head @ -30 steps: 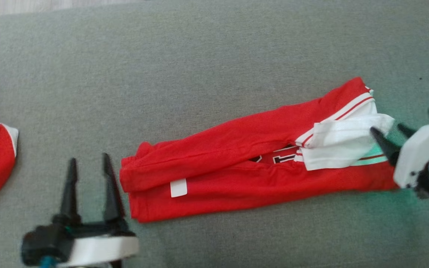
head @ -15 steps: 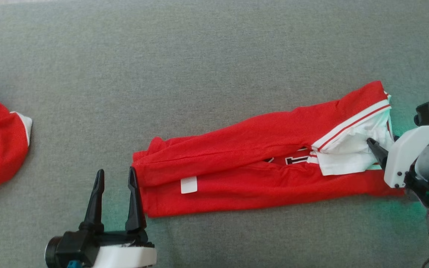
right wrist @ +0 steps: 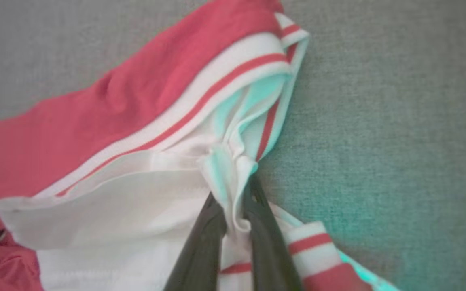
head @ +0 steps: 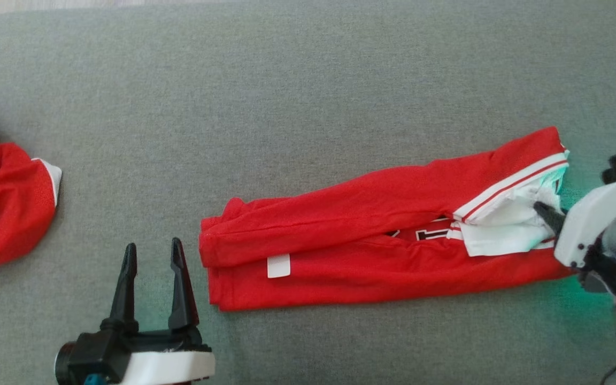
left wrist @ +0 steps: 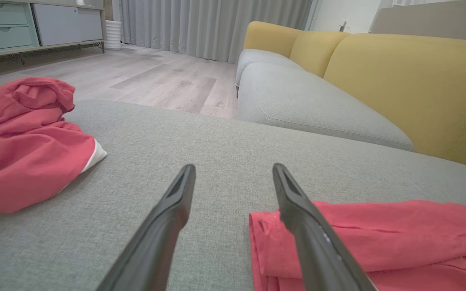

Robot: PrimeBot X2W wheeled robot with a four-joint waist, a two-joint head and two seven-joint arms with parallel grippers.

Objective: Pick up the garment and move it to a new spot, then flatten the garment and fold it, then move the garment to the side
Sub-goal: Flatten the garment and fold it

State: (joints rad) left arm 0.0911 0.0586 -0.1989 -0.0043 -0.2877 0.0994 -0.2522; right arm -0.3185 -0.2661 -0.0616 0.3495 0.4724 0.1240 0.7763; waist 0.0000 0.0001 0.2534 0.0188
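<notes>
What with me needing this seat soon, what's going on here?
The robot is folding a red garment laid long on the grey cushion. Its right gripper is shut on the white trim at the garment's right end. Its left gripper stands open by the left end, holding nothing. A second garment lies bunched at the far left.

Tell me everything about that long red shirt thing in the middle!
The red garment looks like soft cloth folded into a long, slightly slanted strip, lying flat on the gray cushion. It has white trim with a red stripe at its right end, dark lettering peeking out of the fold, and a small white label near its left end. The right end effector is shut on bunched white fabric at the right end.
</notes>
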